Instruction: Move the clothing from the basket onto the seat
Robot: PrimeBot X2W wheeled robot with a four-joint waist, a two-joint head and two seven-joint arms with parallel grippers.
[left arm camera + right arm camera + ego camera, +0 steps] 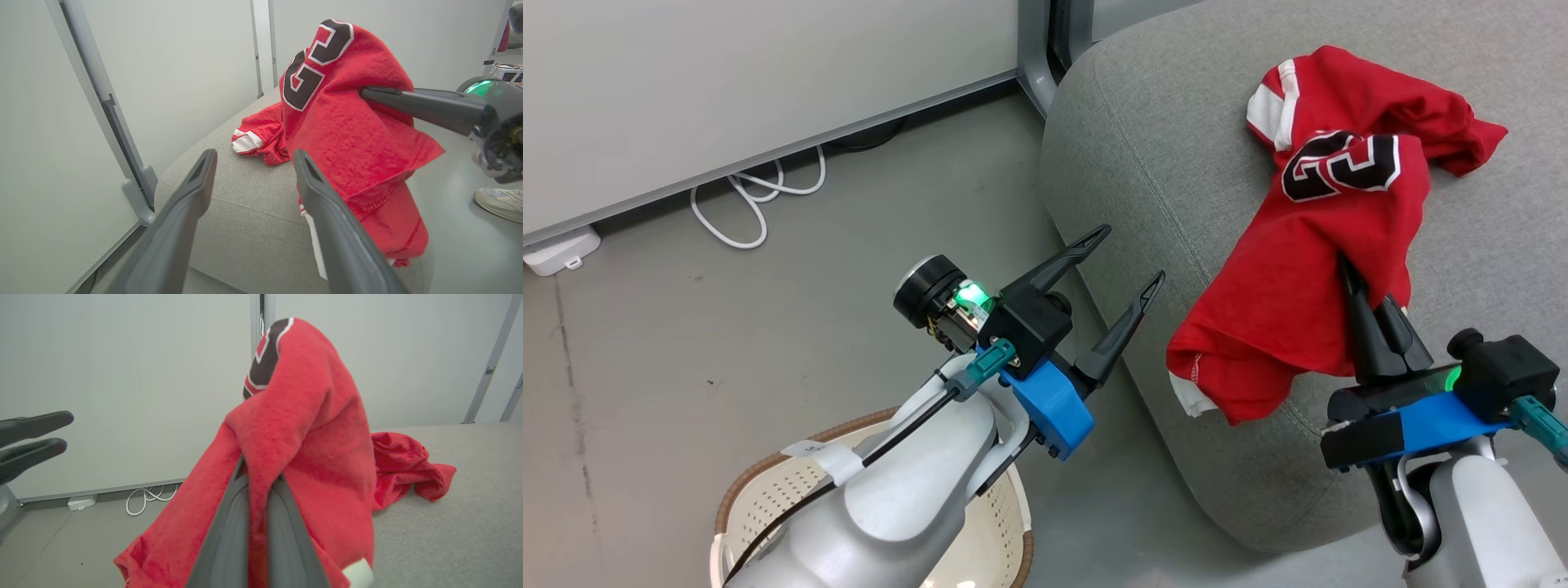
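The red clothing (1307, 269) with black-and-white lettering drapes over the edge of the grey seat (1143, 139). My right gripper (1347, 278) is shut on a fold of it and holds that part raised, as the right wrist view shows (259, 473). More red fabric with white trim (255, 136) lies on the seat behind. My left gripper (1134, 253) stands open and empty to the left of the clothing, beside the seat's rounded edge. The basket (760, 482) sits at the bottom left, largely covered by my left forearm.
A white cable (756, 196) and a small white box (560, 249) lie on the floor along the pale wall panel. A grey metal post (1033, 49) stands by the seat's far corner. A person's shoe (500, 202) rests on the floor at the right.
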